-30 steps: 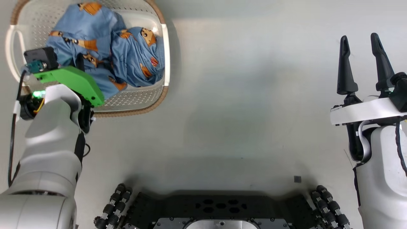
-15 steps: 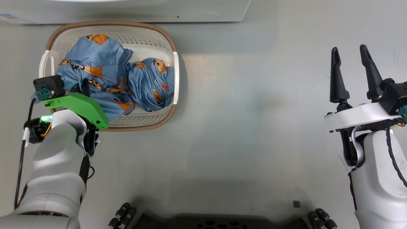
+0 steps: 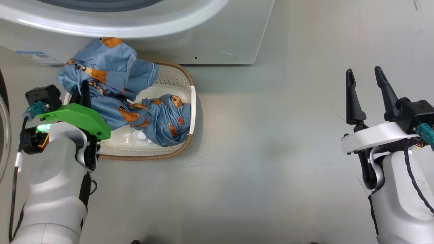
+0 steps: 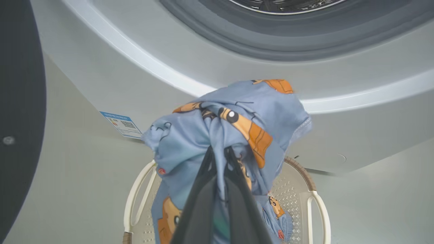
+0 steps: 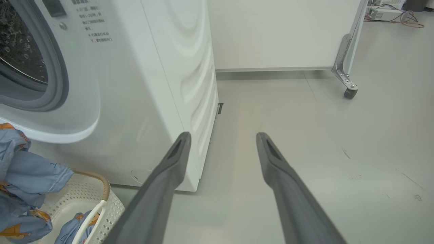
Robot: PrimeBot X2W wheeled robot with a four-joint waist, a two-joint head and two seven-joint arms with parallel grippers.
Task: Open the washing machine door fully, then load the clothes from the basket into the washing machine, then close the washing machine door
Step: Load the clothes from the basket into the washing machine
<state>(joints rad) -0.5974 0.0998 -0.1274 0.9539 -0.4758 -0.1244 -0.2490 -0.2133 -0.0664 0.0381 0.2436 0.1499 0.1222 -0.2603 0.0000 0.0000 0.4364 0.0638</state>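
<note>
Light-blue printed fabric, one garment of the clothes (image 4: 234, 132), hangs bunched from the left claw (image 4: 217, 152), whose two dark fingers are closed on a fold of the cloth with a narrow, cloth-filled gap between them. The garment is held above the basket (image 3: 184, 149) and just below the grey gasket (image 4: 288, 44) of the washing machine (image 3: 223, 40). This is judged to be the transfer step between pick-up and loading, as the drum mouth lies ahead of the fingers in the left wrist view. Further cloth (image 3: 168, 118) of the same print lies in the basket against its right wall, so loading is judged incomplete; whether it is joined to the held piece cannot be told. The basket stands on the floor (image 3: 271, 152) directly before the machine front, near the blue label sticker (image 4: 122, 124), which keeps the carry path short. The washing machine door (image 4: 20, 101) stands swung out to the left, leaving the opening unobstructed. The right claw (image 3: 363, 69) is held well apart to the right over the floor, fingers spread wide, holding and touching nothing; this placement is judged to keep it out of the left arm's path. Caution: hanging cloth may snag on the basket rim or the gasket lip during insertion
</note>
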